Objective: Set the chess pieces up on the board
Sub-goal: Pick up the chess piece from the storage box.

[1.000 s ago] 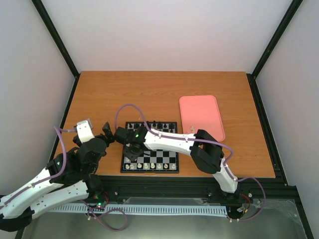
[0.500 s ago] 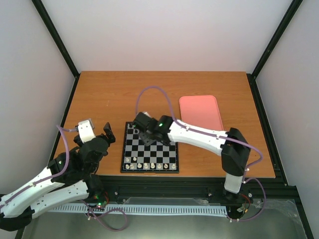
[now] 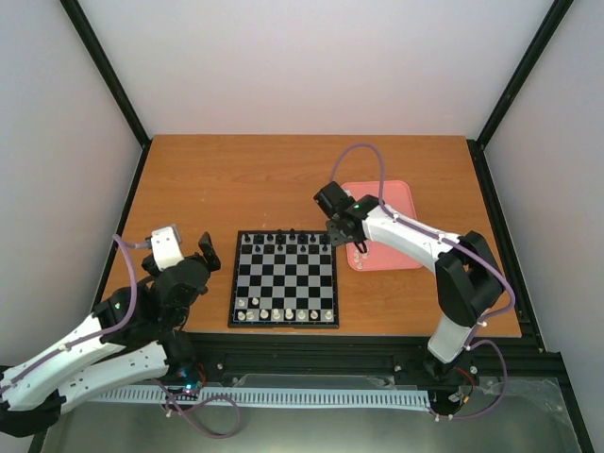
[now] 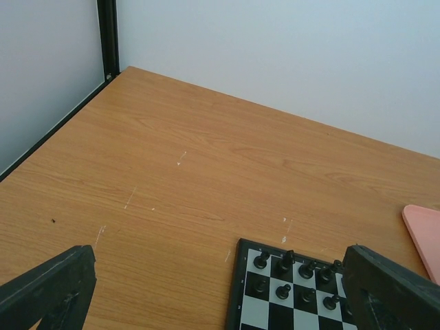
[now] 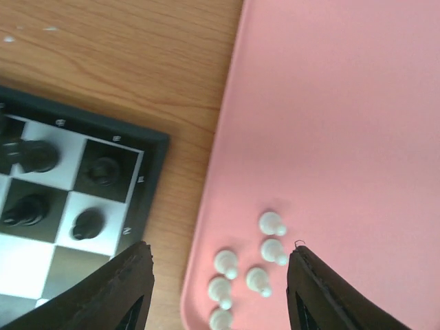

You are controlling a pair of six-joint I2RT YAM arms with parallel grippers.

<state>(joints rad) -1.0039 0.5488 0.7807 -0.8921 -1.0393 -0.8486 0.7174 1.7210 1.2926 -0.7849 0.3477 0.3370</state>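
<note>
See the right gripper (image 5: 221, 292) hanging spread and empty over the near left corner of the pink tray (image 5: 344, 117), above a small cluster of cream-white chess pieces (image 5: 256, 278) resting there. Find more along the near edge of the board (image 3: 283, 278), with black figures (image 3: 283, 238) along its far edge. Note the left gripper (image 4: 220, 292) spread wide too, pinching nothing, over the table (image 3: 236, 179) beside the board's left edge.

High rear view over the table (image 3: 217, 179); two close wrist views; the board (image 3: 284, 279) in all three.
</note>
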